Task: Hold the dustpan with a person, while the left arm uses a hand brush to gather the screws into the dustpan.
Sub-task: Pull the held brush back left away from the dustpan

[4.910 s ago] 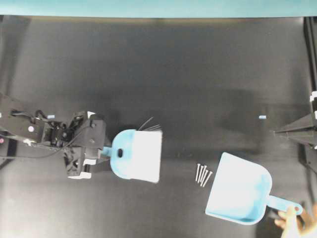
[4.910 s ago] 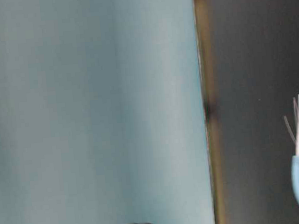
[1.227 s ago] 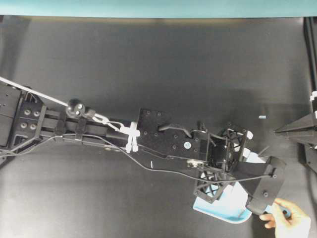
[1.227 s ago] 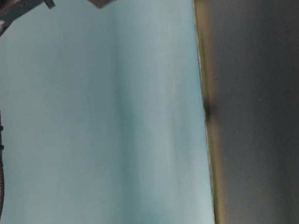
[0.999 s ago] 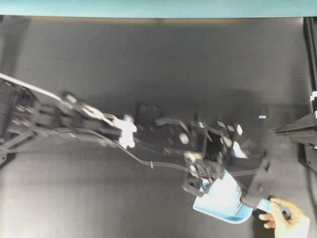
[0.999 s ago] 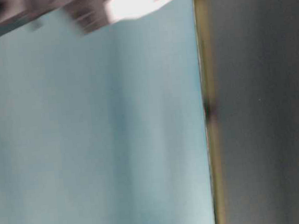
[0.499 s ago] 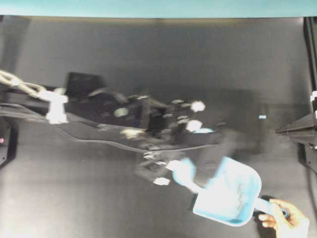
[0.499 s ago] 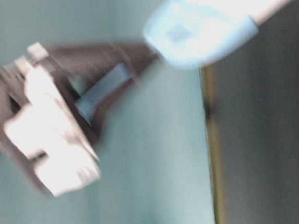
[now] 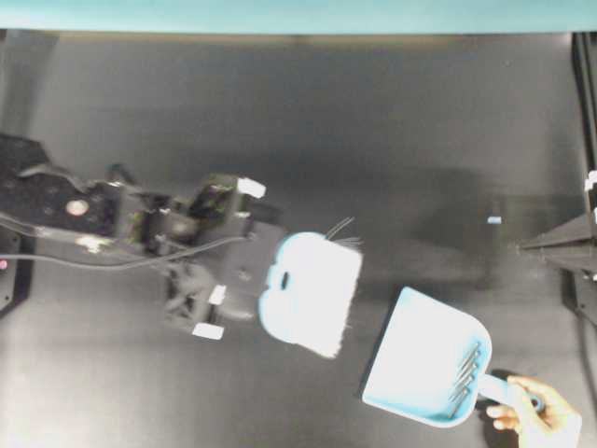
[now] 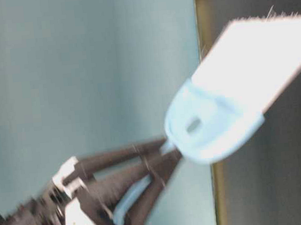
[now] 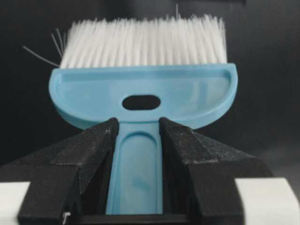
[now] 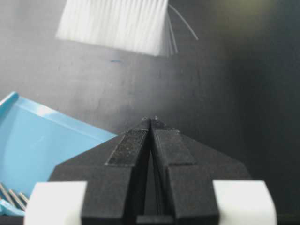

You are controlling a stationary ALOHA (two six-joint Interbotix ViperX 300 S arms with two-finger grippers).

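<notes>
Several screws [image 9: 464, 372] lie inside the dustpan [image 9: 420, 369], which a person's hand [image 9: 536, 415] holds by its handle. Left of the dustpan, my left pincer [image 11: 138, 140] clamps the hand brush [image 9: 312, 292]. Gathering looks finished; next, I judge, set the brush down. My right pincer [image 12: 151, 123] is clenched, empty.

The person's hand [image 9: 539, 416] is cut off at the overhead frame's lower right corner. The left arm [image 9: 140, 229] and hand brush [image 10: 228, 100] are motion-blurred. In the right wrist view, the dustpan [image 12: 42, 140] runs off the left edge, and the screws [image 12: 10, 197] barely show.
</notes>
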